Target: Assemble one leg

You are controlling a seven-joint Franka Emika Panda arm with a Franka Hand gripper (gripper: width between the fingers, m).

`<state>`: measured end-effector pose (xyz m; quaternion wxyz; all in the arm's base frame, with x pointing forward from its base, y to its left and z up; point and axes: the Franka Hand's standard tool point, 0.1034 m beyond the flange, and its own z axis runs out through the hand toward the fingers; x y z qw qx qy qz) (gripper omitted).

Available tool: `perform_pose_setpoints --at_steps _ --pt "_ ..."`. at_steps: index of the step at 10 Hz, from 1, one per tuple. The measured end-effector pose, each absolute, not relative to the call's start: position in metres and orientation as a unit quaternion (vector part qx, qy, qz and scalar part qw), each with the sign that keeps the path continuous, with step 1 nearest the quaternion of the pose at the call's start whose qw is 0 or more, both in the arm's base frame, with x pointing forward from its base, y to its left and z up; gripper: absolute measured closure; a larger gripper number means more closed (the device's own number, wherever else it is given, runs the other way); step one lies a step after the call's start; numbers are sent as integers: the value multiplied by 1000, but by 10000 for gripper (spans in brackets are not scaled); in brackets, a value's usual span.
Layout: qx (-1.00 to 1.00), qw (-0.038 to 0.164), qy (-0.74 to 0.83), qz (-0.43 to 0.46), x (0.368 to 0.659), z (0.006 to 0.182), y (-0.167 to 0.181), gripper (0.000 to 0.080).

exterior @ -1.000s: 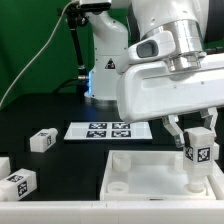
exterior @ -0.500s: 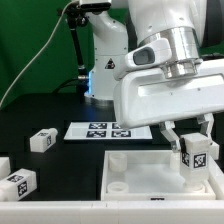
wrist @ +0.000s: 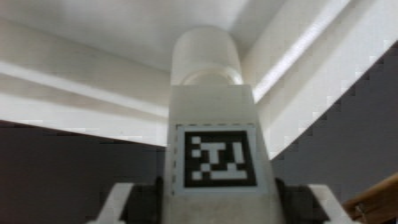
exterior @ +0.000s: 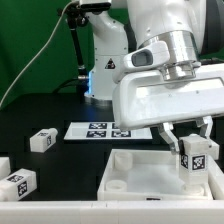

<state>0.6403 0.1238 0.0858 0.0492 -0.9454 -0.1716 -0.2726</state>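
My gripper (exterior: pixel 190 140) is shut on a leg (exterior: pixel 194 156), a small white post with a black-and-white tag, and holds it upright over the near right corner of the large white tray-like part (exterior: pixel 135 172). In the wrist view the leg (wrist: pixel 215 130) fills the middle, clamped between my fingers (wrist: pixel 143 200), with the tray's white wall beyond it. Its lower end shows in the exterior view inside the tray's rim. Three more legs lie loose on the exterior view's left: one (exterior: pixel 41 140) further back, one (exterior: pixel 17 184) near the front, and one cut off at the edge (exterior: pixel 3 165).
The marker board (exterior: pixel 104 130) lies flat behind the tray. The arm's base (exterior: pixel 100 60) stands at the back, with a black stand and cable on the exterior view's left. A round socket (exterior: pixel 119 186) shows in the tray's near left corner.
My gripper has moved the leg slightly down over the tray's near right corner. The loose legs and the tray have not moved.
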Motion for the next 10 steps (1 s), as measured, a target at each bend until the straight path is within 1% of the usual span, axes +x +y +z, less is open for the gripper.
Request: perform_pose_setpoints --at_steps 2,3,4,5,9,10 --pt "-946 49 -172 -272 640 86 124 515" --pt "-946 49 -171 -272 640 86 124 345" --pt "-946 49 -171 -272 641 86 123 198" --pt "-947 50 -172 -268 642 89 123 165" --pt "-948 55 -169 -265 647 121 126 151" --pt "-948 55 -169 -264 647 118 126 151"
